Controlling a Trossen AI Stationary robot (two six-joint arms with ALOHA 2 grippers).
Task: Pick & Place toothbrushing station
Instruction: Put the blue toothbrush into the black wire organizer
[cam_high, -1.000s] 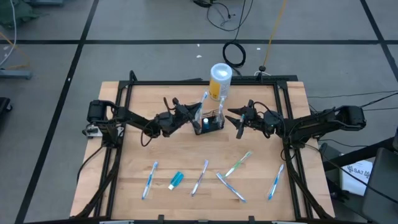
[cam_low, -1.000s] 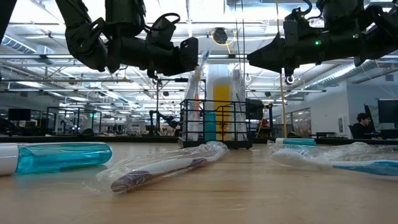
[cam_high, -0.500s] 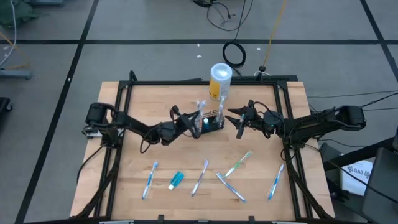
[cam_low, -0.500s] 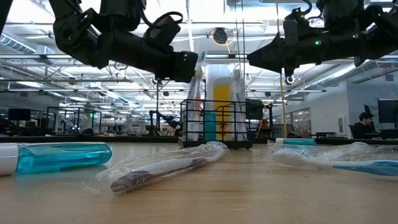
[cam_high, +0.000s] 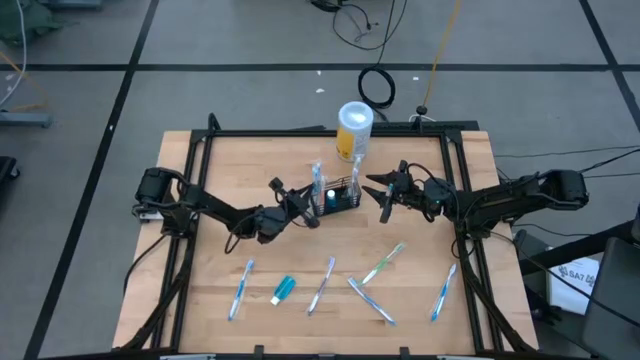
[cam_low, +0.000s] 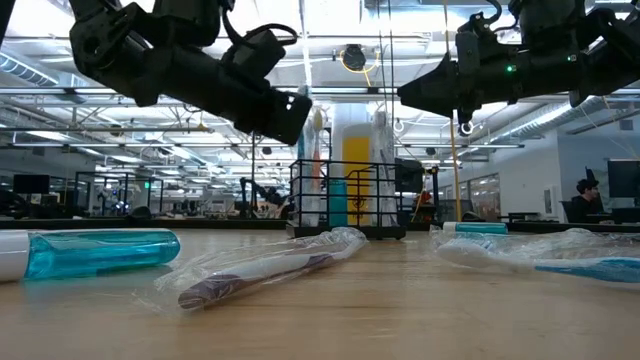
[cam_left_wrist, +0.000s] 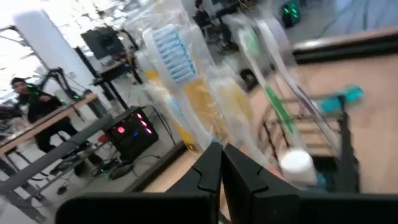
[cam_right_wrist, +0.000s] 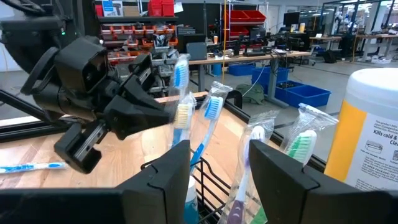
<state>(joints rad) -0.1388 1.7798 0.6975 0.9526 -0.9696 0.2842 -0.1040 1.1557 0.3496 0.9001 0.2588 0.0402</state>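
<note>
We see the toothbrushing station (cam_high: 341, 197) standing on the table (cam_high: 220, 240) near its far edge, just in front of the white-and-yellow canister (cam_high: 354, 128). The left gripper (cam_high: 303, 204) is beside the basket with fingers together, a wrapped toothbrush (cam_high: 316, 186) at its tip. The right gripper (cam_high: 383, 190) hovers on the other side, fingers apart, holding nothing.

Camera arrangement: four views.
High view overhead, facing down; low view level across the desk (cam_high: 250, 240); both wrist views close, sharing the basket (cam_right_wrist: 214, 186).
</note>
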